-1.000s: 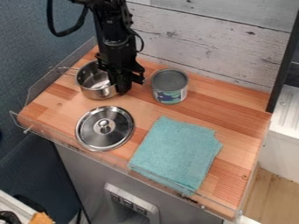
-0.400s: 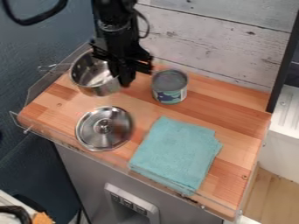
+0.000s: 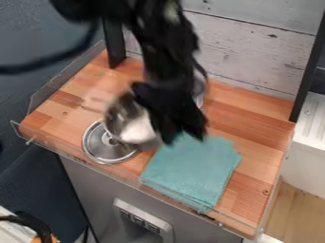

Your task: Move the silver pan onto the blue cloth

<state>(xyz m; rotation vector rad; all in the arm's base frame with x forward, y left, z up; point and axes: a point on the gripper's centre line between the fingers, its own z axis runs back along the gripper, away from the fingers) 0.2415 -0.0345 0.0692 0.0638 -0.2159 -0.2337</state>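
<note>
The wooden bench (image 3: pixel 254 114) carries the folded blue cloth (image 3: pixel 190 166), the destination. The black two-finger tool (image 3: pixel 167 136) apparently grips the round silver metal pan (image 3: pixel 134 126), raised and partly hiding the round steel lid (image 3: pixel 95 142). Transfer appears underway; next come centring above the cloth, level lowering and release.

You had bright, diffuse light across the wooden counter (image 3: pixel 247 109), with dimness at the lower left; pale highlights lay on the lid (image 3: pixel 100 145) and the silver pan (image 3: pixel 123 115), which blur smeared along with the black arm (image 3: pixel 166 52), while the blue cloth (image 3: pixel 194 166) looked crisper
</note>
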